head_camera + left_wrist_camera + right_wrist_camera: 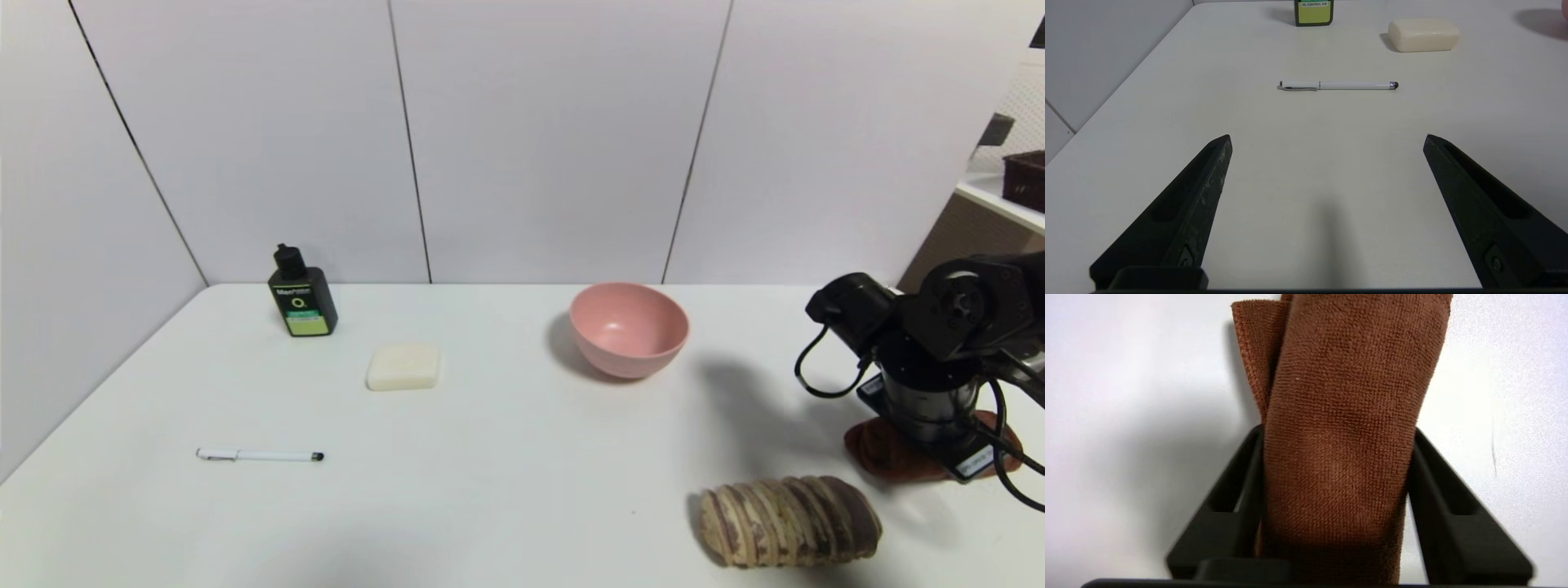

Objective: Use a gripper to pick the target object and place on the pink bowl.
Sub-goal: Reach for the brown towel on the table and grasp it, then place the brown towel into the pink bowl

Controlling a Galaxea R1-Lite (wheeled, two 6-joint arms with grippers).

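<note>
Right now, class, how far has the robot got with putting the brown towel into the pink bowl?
Done: the right gripper has reached the brown towel, its fingers on either side, against the cloth.
In hand: the grasp; the towel appears pinched but still lies on the table.
Left: lifting it, carrying it across and setting it in the pink bowl, which holds nothing.

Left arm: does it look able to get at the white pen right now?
Likely yes: the left gripper hangs open over the bare tabletop near the pen, with nothing visible between them.
</note>
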